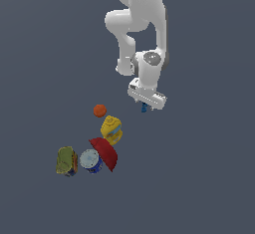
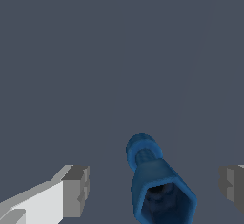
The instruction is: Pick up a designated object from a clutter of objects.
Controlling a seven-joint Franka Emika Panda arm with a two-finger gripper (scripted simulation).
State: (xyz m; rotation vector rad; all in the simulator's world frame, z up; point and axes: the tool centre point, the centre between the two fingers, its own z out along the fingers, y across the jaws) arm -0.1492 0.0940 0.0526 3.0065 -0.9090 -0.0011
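The designated object, a tiny blue bolt-like piece point(image 1: 144, 108), lies on the grey floor just under the hand in the exterior view. In the wrist view the bolt point(image 2: 143, 154) sits between the two fingers, with a gap on each side. My gripper point(image 1: 145, 103) is open around it, not touching it; the gripper point(image 2: 153, 187) also shows in the wrist view with one finger point(image 2: 76, 189) on one side and the other at the frame's edge. The clutter of objects lies apart, toward the exterior view's left.
The clutter holds a small orange ball point(image 1: 99, 110), a yellow jug-like container point(image 1: 111, 128), a red bowl point(image 1: 105, 153), a blue-and-white can point(image 1: 91, 161) and a green-yellow packet point(image 1: 65, 161). The orange ball is the nearest to the gripper.
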